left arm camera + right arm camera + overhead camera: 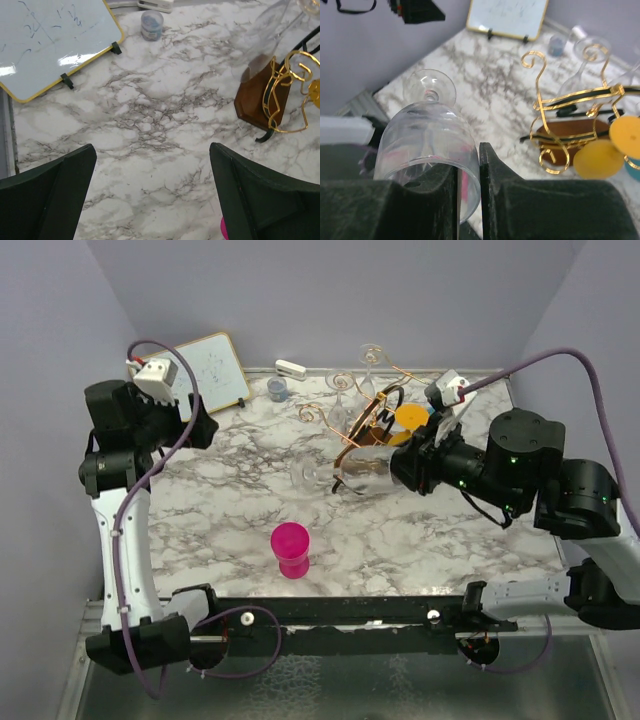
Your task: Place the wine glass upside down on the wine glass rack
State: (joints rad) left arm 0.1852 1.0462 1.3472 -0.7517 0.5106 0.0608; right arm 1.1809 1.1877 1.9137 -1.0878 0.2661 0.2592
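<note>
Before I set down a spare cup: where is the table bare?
Bare marble between the whiteboard and the pink cup, and right of that cup. Crowded around the wine glass rack, where the right tool holds the wine glass.

marble table (pixel 230 490) holds whiteboard (pixel 213 370), jar (pixel 277 389), pink cup (pixel 291 549), wine glass rack (pixel 252 99).

Whole setup sits in a little booth with flat lavender walls: a back wall (pixel 340 300), a left wall (pixel 40 390) and a right wall (pixel 590 310), meeting at the far corners. The table (pixel 250 500) has a white marble-look top with grey veining all over. A black rail (pixel 340 612) runs along its near edge, and below that there's a grey textured surface (pixel 350 690). Lighting is soft and even, shadows pretty faint.
</note>
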